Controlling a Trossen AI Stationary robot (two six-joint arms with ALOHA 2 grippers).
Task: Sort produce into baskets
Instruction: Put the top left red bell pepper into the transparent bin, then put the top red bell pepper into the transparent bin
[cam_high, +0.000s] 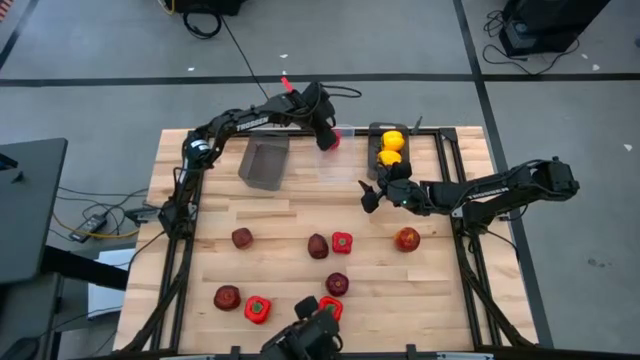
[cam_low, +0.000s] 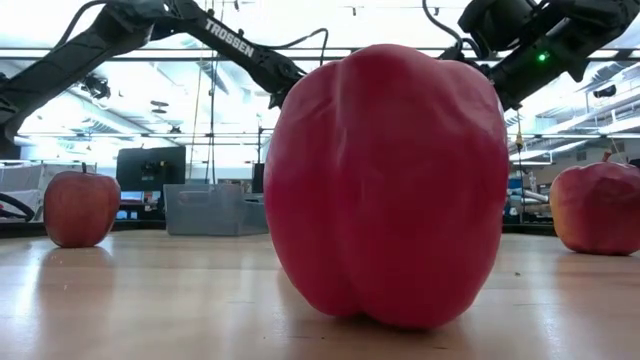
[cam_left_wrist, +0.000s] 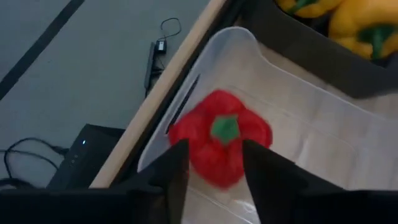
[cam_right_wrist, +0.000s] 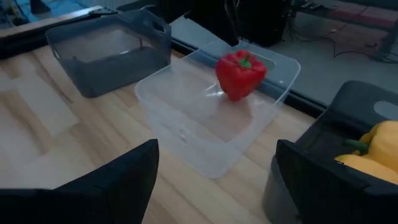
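Left hand (cam_left_wrist: 214, 168): positioned over the far corner of the clear transparent plastic bin (cam_high: 330, 165), fingers spread apart. A bright red bell pepper with a green stem (cam_left_wrist: 221, 144) sits between and beyond the fingertips; in the right wrist view it appears free of any grip, above the bin floor near the far wall. Judgement: the release is in progress or just made.

Right hand (cam_high: 372, 196): waiting over the surface just in front of the dark grey bin holding yellow peppers (cam_high: 375, 160), fingers wide apart, nothing between them.

Orientation of the red pepper: stem up toward the left wrist camera, long axis near vertical, blunt end down. In the right wrist view it leans slightly.

Doing this step well, as a judgement: keep the fingers spread until the pepper is clearly free, then lift straight up so neither finger catches the bin wall. The pepper is close to the far rim; a sideways exit risks knocking it out or shifting the light bin.

Outward: a second dark grey bin (cam_high: 264, 164) stands to the left of the clear one and looks empty. On the wooden surface (cam_high: 210, 250) remain maroon apple-like fruits and red peppers, unsorted, nearer the front edge. Sorting is judged well short of complete.
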